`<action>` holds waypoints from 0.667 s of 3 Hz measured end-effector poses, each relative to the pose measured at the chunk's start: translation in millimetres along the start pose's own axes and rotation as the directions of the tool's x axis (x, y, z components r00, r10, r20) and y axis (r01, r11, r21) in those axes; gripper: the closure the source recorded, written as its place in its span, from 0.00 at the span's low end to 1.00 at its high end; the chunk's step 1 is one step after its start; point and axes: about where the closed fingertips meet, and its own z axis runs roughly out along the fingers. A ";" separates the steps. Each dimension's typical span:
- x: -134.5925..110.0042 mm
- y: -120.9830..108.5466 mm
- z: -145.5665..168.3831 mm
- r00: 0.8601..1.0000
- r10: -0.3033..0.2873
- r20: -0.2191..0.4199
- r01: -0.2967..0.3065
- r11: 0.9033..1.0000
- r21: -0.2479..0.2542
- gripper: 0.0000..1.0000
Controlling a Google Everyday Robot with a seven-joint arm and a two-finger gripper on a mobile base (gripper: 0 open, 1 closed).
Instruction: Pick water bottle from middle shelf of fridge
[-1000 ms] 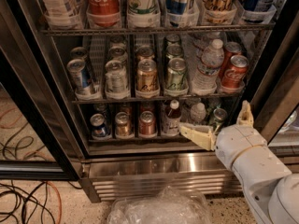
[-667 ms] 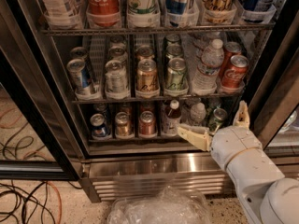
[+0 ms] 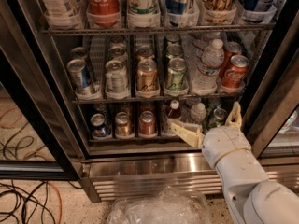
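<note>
The water bottle (image 3: pixel 208 64), clear ribbed plastic with a white cap, stands upright at the right of the middle shelf (image 3: pixel 140 98). It sits between a green can and red cans. The fridge (image 3: pixel 154 169) is open in front of me, with its steel base panel low in view. My gripper (image 3: pixel 210 125) is open and empty. One cream finger (image 3: pixel 187 134) points left and the other (image 3: pixel 235 115) points up. The gripper is below the water bottle, level with the bottom shelf, in front of the racks.
Red Coca-Cola cans (image 3: pixel 233 69) stand right of the bottle, and a green can (image 3: pixel 176 73) left of it. A red-necked small bottle (image 3: pixel 174 111) and a round clear bottle (image 3: pixel 198 112) are on the bottom shelf. Black door frames (image 3: pixel 39 111) flank the opening. Cables (image 3: pixel 23 204) and a plastic bag (image 3: pixel 159 206) lie on the floor.
My gripper and arm have shifted slightly left, still open and level with the bottom shelf. The bottle and cans have not moved.
</note>
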 end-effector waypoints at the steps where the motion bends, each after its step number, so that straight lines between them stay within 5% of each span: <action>1: 0.3 -3.9 8.6 1.000 0.000 0.014 0.000 1.000 0.004 0.00; 2: 2.0 -8.9 20.6 0.999 0.008 0.033 -0.009 1.000 0.027 0.00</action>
